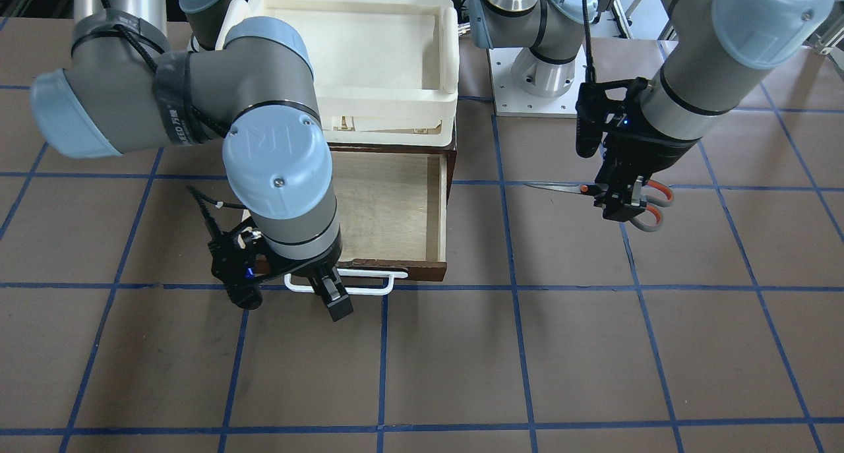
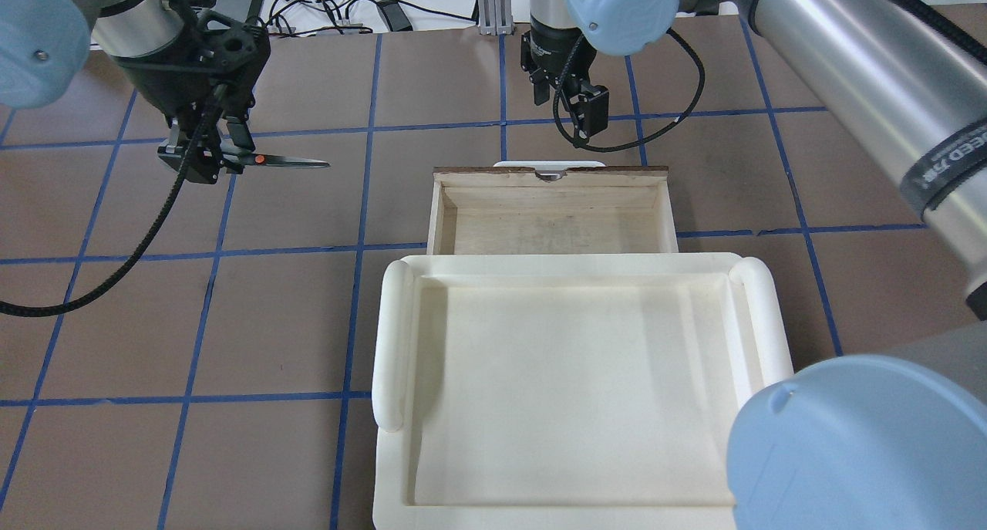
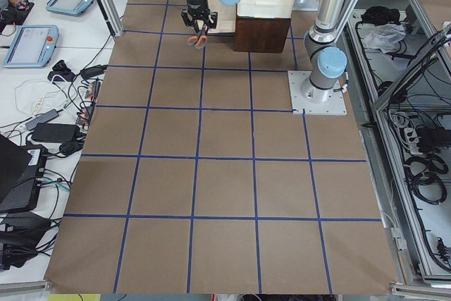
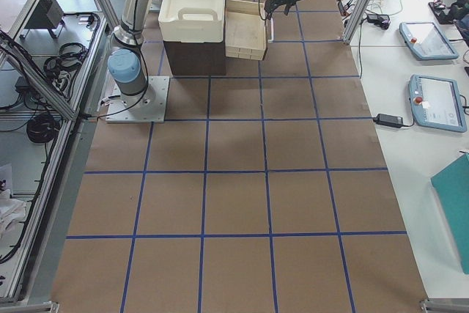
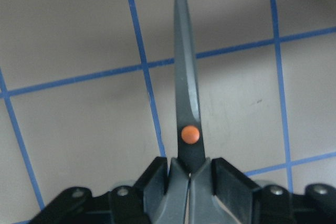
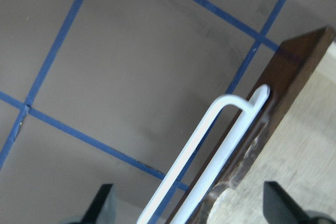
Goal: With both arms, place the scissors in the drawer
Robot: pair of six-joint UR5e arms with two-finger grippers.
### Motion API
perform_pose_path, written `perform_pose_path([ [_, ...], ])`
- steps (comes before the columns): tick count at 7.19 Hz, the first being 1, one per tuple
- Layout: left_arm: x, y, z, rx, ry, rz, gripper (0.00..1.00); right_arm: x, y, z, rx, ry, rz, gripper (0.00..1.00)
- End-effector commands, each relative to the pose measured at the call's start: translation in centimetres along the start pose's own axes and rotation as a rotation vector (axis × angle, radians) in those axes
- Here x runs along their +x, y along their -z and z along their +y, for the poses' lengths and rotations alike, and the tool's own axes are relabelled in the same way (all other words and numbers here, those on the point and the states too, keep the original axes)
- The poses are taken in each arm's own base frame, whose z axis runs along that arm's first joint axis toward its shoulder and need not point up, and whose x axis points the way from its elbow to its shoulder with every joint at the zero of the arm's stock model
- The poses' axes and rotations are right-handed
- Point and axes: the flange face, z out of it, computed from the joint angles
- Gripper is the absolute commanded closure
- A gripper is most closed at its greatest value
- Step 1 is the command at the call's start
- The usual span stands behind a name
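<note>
The left gripper (image 5: 189,174) fills the bottom of its own wrist view, its two black fingers closed on the scissors (image 5: 186,93) just behind the orange pivot. The dark blades are shut together and run straight out ahead. In the front-facing view the orange-lined handle loops stick out behind the fingers, and the blades point toward the drawer (image 2: 439,214).

The scissors sit well apart from the drawer, out on the robot's left side over the brown table (image 1: 461,374). They look lifted clear of it, though no view makes the gap certain.

The drawer stands pulled open from under the cream tray (image 2: 393,337), and its pale plywood floor is bare. The right gripper (image 6: 191,205) sits at the drawer front with its jaws spread wide. The white bar handle (image 6: 210,129) runs between them and seems untouched.

I judge the scissors light and rigid, so weight is no trouble. The risk is that so thin a thing may swivel between flat pads. The neck behind the pivot is a sound place to hold, being near the balance point and on grippy plastic instead of slick metal. The tips are sharp and lead the way, so they could catch the drawer wall if brought in low. The pair is far shorter than the drawer is wide, so it should lie flat inside at nearly any angle
</note>
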Motion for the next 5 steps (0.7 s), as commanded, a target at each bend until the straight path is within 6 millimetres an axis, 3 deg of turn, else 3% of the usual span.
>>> perform_pose_path([
  [1, 1.9, 1.1, -7.9, -0.010, 0.019, 0.001, 1.00, 5.9, 6.0, -5.8, 0.039, 0.195, -0.049, 0.00],
  [2, 2.4, 0.9, -11.4, 0.002, -0.012, 0.002, 1.00, 9.1, 7.5, -7.7, 0.070, 0.242, -0.033, 0.00],
  [3, 2.7, 0.3, -14.6, 0.086, -0.051, 0.013, 1.00, 10.8, 7.5, -8.3, 0.099, 0.302, 0.005, 0.00],
  [4, 2.9, -0.1, -17.3, 0.101, -0.022, 0.020, 1.00, 11.9, 8.5, -8.0, 0.113, 0.386, 0.000, 0.00],
  [5, 2.4, -0.7, -18.7, 0.099, 0.008, 0.016, 1.00, 12.9, 10.2, -7.4, 0.126, 0.481, -0.025, 0.00],
])
